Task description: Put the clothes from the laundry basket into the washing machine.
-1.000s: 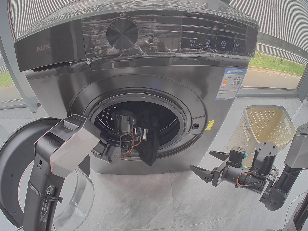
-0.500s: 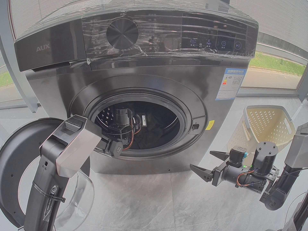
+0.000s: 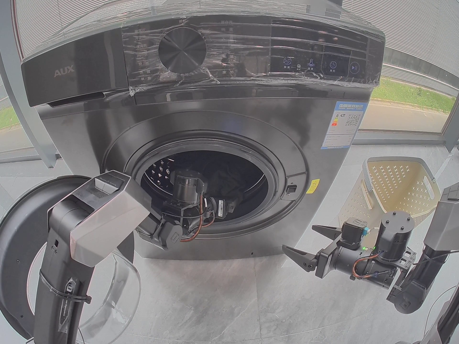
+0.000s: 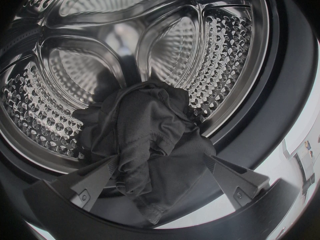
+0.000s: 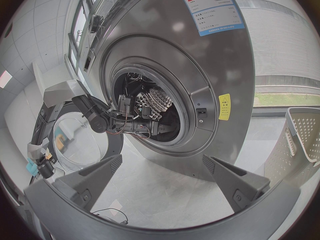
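The grey washing machine (image 3: 296,115) stands with its round door (image 3: 19,235) swung open to the left. A dark garment (image 4: 150,130) lies bunched at the front of the steel drum (image 4: 213,50), one fold drooping over the door seal. My left gripper (image 3: 232,205) sits in the drum mouth just in front of it, open, its fingers (image 4: 96,174) wide on either side of the cloth. My right gripper (image 3: 302,240) hangs open and holds nothing, low to the right of the machine. The cream laundry basket (image 3: 399,187) stands at the far right.
The open door's glass bowl (image 3: 112,287) juts out beside my left arm at the lower left. Grey tiled floor (image 3: 229,297) stretches in front of the machine. Glass walls (image 3: 416,34) rise behind and to the right.
A second ago the dark garment hung out over the door rim from my left gripper. The arm pushed it into the drum, then drew back to the mouth. The right arm stayed still.
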Motion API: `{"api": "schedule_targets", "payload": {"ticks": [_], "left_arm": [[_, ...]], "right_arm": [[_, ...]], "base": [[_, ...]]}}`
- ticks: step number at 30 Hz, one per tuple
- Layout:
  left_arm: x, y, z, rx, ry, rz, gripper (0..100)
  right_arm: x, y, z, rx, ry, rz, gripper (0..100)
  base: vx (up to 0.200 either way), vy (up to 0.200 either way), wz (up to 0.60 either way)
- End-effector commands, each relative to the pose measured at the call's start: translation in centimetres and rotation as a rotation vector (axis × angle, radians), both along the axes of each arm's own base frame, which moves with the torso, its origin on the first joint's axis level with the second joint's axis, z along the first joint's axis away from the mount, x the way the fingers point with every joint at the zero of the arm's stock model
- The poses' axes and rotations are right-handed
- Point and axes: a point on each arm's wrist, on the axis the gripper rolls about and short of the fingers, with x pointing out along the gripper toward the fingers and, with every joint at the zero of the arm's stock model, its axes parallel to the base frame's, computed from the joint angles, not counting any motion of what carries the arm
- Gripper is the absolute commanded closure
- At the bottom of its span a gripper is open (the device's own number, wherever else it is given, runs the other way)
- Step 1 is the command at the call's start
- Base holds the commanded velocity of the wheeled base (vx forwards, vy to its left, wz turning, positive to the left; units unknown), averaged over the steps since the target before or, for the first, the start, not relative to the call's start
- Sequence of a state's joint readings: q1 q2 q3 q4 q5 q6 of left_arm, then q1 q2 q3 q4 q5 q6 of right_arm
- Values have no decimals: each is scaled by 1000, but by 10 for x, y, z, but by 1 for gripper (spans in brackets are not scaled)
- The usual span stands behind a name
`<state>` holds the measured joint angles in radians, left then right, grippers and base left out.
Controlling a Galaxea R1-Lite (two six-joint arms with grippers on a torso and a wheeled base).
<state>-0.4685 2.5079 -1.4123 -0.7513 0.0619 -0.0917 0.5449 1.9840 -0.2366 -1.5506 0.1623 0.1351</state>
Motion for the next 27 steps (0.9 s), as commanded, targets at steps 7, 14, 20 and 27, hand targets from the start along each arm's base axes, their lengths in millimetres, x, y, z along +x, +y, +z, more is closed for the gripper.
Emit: {"api": "schedule_targets", "payload": {"ticks": [7, 14, 20, 27], "left_arm": [[8, -5, -32, 24, 29, -3, 100], [17, -9, -35, 8, -1, 4, 100], [36, -6, -3, -55, -123, 68, 100], [57, 3, 28, -137, -250, 145, 100]], "right_arm": [[0, 0, 0, -1, 1, 1, 0], [0, 0, 0, 1, 2, 0, 0], [0, 0, 0, 1, 1, 1, 0], [0, 0, -1, -1, 4, 1, 0]], "base": [[0, 0, 0], [0, 0, 0], [0, 0, 0], [0, 0, 0]]}}
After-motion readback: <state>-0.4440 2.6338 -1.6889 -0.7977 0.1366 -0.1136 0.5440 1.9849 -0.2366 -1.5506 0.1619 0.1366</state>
